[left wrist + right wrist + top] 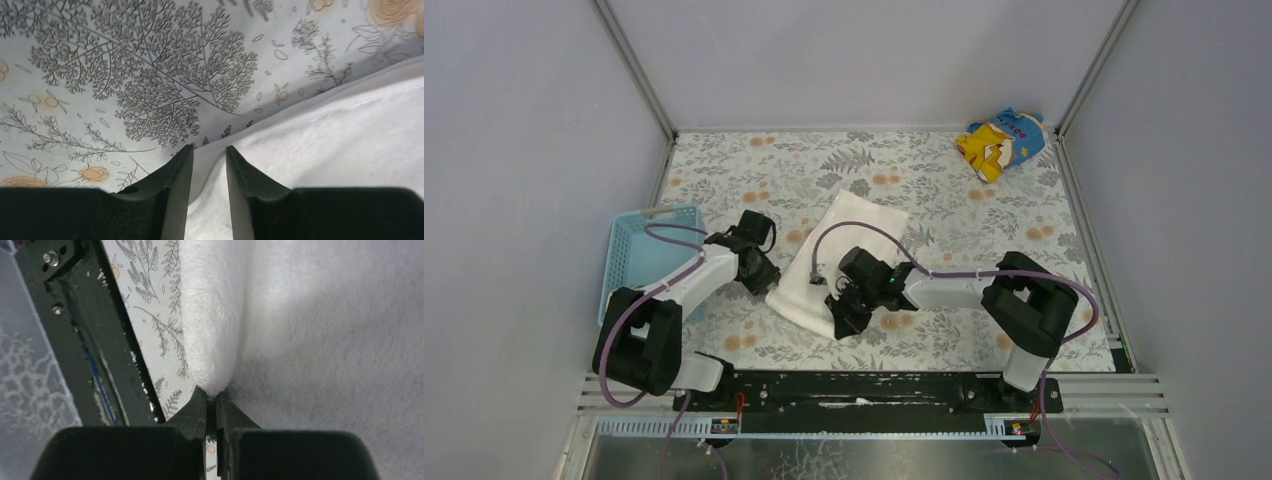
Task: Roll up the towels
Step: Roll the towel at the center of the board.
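Note:
A plain white terry towel (pixel 839 255) lies folded in a long slab on the flowered table cover, slanting from far right to near left. My left gripper (pixel 764 280) is at its left long edge. In the left wrist view the fingers (pixel 209 148) stand narrowly apart with the towel's edge (pixel 350 135) bunched between them. My right gripper (pixel 839 315) is at the towel's near end. In the right wrist view its jaws (pixel 211 392) are shut, pinching the tip of a raised fold of the towel (pixel 325 340).
A light blue basket (pixel 639 255) stands at the table's left edge, close behind the left arm. A crumpled yellow-and-blue printed cloth (pixel 1002 140) sits in the far right corner. The black mounting rail (pixel 864 385) runs along the near edge, close to the right gripper.

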Available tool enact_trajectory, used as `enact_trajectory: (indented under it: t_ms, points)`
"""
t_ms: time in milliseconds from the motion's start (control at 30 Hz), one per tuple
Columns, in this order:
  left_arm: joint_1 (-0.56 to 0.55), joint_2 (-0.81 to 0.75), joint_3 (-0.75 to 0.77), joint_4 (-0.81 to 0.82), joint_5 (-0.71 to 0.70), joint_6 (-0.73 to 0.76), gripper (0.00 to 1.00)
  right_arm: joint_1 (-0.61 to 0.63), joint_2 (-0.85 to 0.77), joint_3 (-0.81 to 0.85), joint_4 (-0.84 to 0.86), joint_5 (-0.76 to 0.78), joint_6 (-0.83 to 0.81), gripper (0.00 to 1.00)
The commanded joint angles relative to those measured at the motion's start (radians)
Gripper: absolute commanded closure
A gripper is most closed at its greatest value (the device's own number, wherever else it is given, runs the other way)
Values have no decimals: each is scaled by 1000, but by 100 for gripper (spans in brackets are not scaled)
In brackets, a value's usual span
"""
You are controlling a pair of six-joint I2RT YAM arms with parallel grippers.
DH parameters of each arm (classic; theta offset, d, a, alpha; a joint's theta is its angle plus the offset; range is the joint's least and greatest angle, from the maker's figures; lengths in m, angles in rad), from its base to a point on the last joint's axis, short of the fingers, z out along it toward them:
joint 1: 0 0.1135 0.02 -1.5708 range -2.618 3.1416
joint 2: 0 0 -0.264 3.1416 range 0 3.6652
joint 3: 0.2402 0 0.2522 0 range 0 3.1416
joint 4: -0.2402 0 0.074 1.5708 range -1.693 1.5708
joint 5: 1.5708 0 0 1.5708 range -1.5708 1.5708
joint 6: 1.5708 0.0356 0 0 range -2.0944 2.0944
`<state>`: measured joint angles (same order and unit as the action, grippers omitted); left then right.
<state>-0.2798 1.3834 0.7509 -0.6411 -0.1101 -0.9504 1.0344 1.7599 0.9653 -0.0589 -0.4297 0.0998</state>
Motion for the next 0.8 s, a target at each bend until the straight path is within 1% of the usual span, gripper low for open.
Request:
enact_trajectory:
  t_ms: [0, 67, 133, 167, 200, 267, 300, 367, 433, 567, 633, 700, 767]
  points:
    - [10, 15, 60, 0, -43, 32, 74, -57, -73, -83, 119, -275, 155, 100]
    - [9, 18, 77, 3, -29, 40, 79, -89, -92, -125, 209, -350, 225, 100]
    - [6, 27, 96, 4, -15, 47, 79, -111, -92, -148, 277, -382, 275, 100]
    - [5, 29, 104, 4, -8, 51, 78, -120, -92, -153, 295, -389, 294, 100]
    - [5, 23, 108, 4, -1, 52, 73, -130, -91, -154, 308, -399, 310, 100]
    - [5, -7, 105, 3, 1, 49, 65, -144, -79, -169, 359, -415, 360, 100]
    - [5, -33, 100, -1, -5, 47, 60, -164, -74, -187, 416, -422, 396, 100]
    - [6, -90, 89, -23, -29, 39, 46, -199, -67, -234, 523, -442, 482, 100]
    - [7, -154, 72, -49, -52, 34, 37, -227, -61, -275, 608, -447, 553, 100]
    - [6, -269, 32, -87, -54, 29, 25, -250, -22, -301, 644, -448, 612, 99]
    - [7, -320, 11, -91, -26, 31, 19, -259, 4, -323, 696, -455, 658, 99]
    - [7, -367, -13, -83, 13, 41, 16, -270, 35, -349, 763, -464, 730, 98]
    - [7, -399, -38, -83, 47, 44, 14, -280, 68, -358, 774, -460, 756, 98]
